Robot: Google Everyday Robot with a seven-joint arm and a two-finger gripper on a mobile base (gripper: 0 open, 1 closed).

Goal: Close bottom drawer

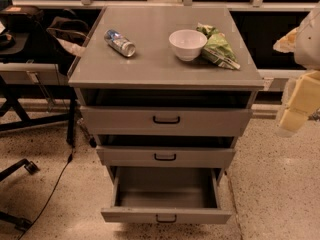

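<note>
grey metal bottom drawer with small black centre handle: pulled far out of the grey cabinet, front panel near the lower frame edge. middle grey drawer and top grey drawer: each out a little. pale yellow gripper: at the right frame edge, about level with the top drawer, well apart from the cabinet and the bottom drawer, touching nothing. released or clenched: released. on the cabinet top: silver-blue can lying on its side, left; round white bowl, right, just beside a crumpled green bag.
</note>
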